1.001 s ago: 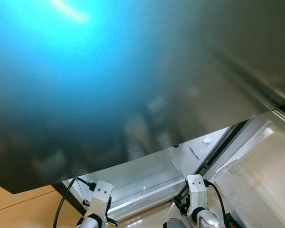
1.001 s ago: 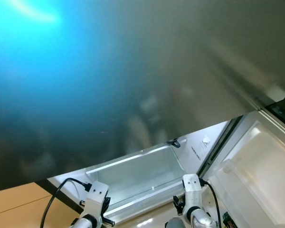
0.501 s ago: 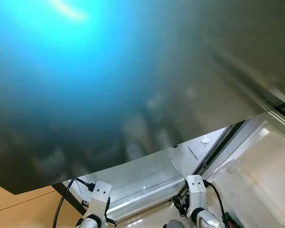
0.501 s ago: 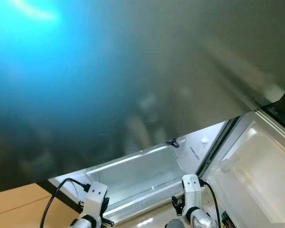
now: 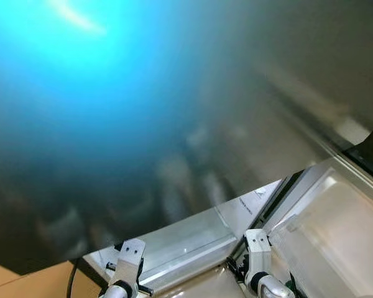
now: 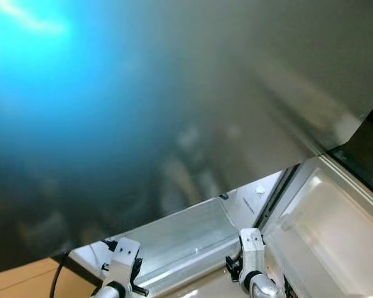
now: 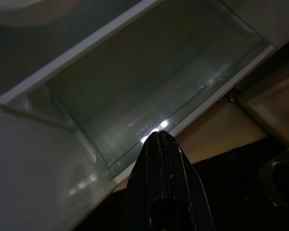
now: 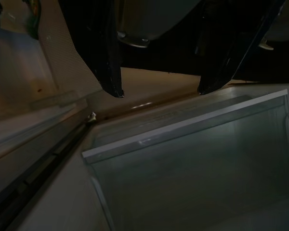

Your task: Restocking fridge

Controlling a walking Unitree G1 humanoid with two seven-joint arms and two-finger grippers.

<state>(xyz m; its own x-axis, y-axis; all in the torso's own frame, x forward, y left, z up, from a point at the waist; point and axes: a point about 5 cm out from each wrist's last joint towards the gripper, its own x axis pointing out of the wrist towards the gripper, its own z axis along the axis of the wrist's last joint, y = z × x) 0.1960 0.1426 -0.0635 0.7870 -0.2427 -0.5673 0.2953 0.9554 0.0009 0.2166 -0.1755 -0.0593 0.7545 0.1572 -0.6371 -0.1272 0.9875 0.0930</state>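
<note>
A: Why is so much of the head view taken up by that grey-blue sheet?

B: The robot is standing very close under a large brushed-metal panel (image 5: 193,112), probably a fridge door or front. It is reflecting a blue glow and blurred shapes, so little else is getting through.

A: Where is the fridge itself?

B: Below that panel, the clear shelf (image 6: 186,239) is sitting in place and looks empty. To the robot's right, the open door with its white door bin (image 5: 336,242) is swung out. That is likely why both arms are hanging low in front: they are facing the place that is to be filled.

A: What are the arms doing?

B: The left gripper (image 7: 160,137) is pointing down at the shelf's front edge, its jaws pressed together with nothing between them. The right gripper (image 8: 159,91) is hovering above the shelf's near corner, jaws spread wide and empty.

A: So nothing to restock with?

B: Neither is carrying any item. A rounded grey object (image 8: 135,21) is showing behind the right jaws, but it is too dark to name.

A: How far along is it, then?

B: Judging from the bare shelf and empty jaws, the stocking is at an early or between-items point.
</note>
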